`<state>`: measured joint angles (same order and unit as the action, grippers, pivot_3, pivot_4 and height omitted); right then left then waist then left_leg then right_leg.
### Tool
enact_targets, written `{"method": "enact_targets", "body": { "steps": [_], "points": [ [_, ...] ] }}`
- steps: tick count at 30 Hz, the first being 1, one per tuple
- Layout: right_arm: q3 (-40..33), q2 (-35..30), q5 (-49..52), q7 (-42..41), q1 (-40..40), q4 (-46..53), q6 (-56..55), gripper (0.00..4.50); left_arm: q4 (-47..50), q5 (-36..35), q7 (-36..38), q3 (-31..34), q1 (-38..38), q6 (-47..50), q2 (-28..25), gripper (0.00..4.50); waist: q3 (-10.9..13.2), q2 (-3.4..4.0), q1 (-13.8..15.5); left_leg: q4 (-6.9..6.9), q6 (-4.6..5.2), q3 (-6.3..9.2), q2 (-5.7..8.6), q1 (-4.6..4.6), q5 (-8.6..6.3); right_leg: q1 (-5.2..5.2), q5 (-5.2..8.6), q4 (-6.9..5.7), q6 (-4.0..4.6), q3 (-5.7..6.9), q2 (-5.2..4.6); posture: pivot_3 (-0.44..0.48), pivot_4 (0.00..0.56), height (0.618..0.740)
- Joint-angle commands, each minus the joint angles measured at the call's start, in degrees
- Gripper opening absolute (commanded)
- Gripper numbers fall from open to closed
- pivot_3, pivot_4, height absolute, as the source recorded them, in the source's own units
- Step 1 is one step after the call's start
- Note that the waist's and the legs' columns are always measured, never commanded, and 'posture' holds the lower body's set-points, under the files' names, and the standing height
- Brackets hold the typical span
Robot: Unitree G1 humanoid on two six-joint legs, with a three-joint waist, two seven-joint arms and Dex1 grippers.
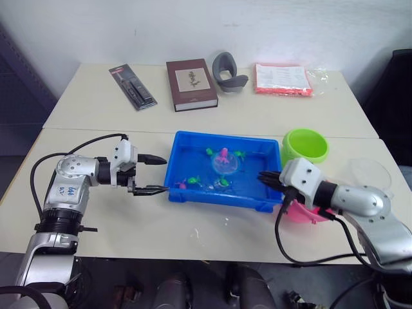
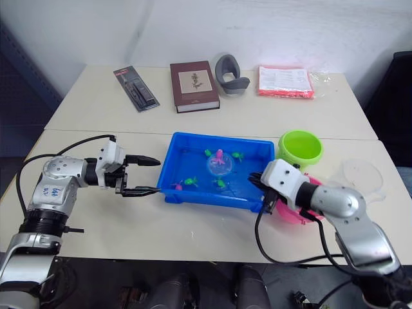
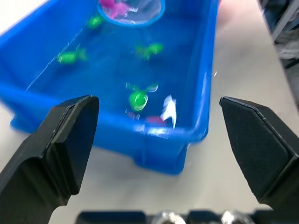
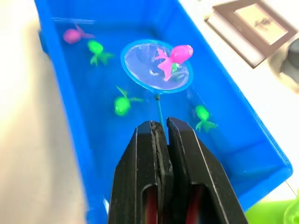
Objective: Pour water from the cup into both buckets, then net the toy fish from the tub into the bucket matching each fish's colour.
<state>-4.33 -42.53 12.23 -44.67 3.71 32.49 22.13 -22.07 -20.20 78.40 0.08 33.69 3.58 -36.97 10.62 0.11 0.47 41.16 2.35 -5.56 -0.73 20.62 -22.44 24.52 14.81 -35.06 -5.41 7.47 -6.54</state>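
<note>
Your net (image 4: 157, 66) sits inside the blue tub (image 1: 187, 147), its blue-rimmed hoop over the middle of the water with a pink fish (image 4: 176, 56) lying on the mesh. The thin stick handle runs back from the hoop to your right gripper (image 4: 161, 128), whose two black fingers are pressed together on it at the tub's right end.

Around the hoop you have several loose fish in the water: a green fish (image 4: 122, 103) just beside the rim, another green one (image 4: 203, 115) on the handle's other side, a third green one (image 4: 96, 48) and a second pink fish (image 4: 72, 35) toward the far end of the tub from your right wrist camera.

The tub stands on the near table, between your two arms. Your left gripper (image 1: 150, 174) hangs just off the tub's left end with its fingers spread wide and nothing between them; one fingertip reaches close to the tub wall, though you cannot tell whether it touches.

The green bucket (image 1: 305, 145) stands just beyond the tub's right far corner. The pink bucket (image 1: 300, 212) is near the tub's right near corner, mostly hidden under your right arm. The clear cup (image 1: 370, 172) stands on the right edge of the table, beyond your right arm.

On the far table you have a brown book (image 1: 191, 84), a packaged tool (image 1: 132, 87), a grey curved holder (image 1: 228, 72) and a red-edged packet (image 1: 282, 78).
</note>
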Motion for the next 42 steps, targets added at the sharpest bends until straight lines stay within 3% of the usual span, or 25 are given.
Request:
{"method": "enact_targets", "body": {
  "steps": [1,6,16,24,32,42],
  "points": [
    [-6.1,0.8,0.8,1.1,-6.9,5.6,-4.0,0.00,7.8,-4.5,0.4,0.4,-1.5,5.0,1.1,4.47,0.0,0.00,0.1,0.00,0.00,0.00,-0.01,-0.03,0.00,-0.03,0.00,0.00,0.00,-0.01,0.02,0.000,0.150,0.740],
    [-13.6,4.7,1.1,4.0,-17.6,10.0,-7.4,0.00,11.1,-4.8,0.4,-1.7,-1.7,7.2,3.5,4.47,0.0,0.01,0.5,0.00,-0.01,-0.04,-0.01,-0.15,0.00,-0.11,0.00,-0.05,0.00,-0.08,0.04,0.000,0.150,0.740],
    [-29.6,16.9,-0.3,8.7,-39.8,21.0,-14.4,0.00,4.1,-3.0,3.6,-5.5,3.7,4.9,9.2,4.47,0.0,0.03,1.0,-0.01,-0.03,-0.05,0.01,-0.20,0.01,-0.14,0.00,-0.03,0.00,-0.23,0.14,0.000,0.150,0.740],
    [-39.4,27.2,-2.1,9.8,-51.5,15.8,-28.1,0.00,-3.6,-1.4,6.6,-7.3,8.4,1.1,13.0,4.47,-0.1,0.03,0.8,-0.18,-0.04,-0.28,-0.04,-0.36,0.01,-0.14,0.00,0.02,0.00,-0.54,0.30,0.000,0.150,0.740],
    [-40.6,29.1,-18.8,17.4,-52.1,5.4,-44.4,0.00,-5.0,-0.9,7.2,-7.6,9.3,0.3,14.8,4.47,-0.1,0.04,0.7,-0.21,-0.03,-0.45,-0.06,-0.41,-0.01,-0.01,0.02,0.03,0.02,-0.86,0.27,0.000,0.150,0.740],
    [-42.6,23.7,-57.6,38.5,-51.2,-1.9,-60.4,0.00,-4.7,-0.6,6.3,-7.5,8.9,-0.1,16.1,4.47,-0.1,0.04,0.8,-0.20,-0.04,-0.49,-0.04,-0.40,-0.01,0.03,0.04,0.05,0.06,-1.32,0.24,0.000,0.150,0.740]
  ]
}}
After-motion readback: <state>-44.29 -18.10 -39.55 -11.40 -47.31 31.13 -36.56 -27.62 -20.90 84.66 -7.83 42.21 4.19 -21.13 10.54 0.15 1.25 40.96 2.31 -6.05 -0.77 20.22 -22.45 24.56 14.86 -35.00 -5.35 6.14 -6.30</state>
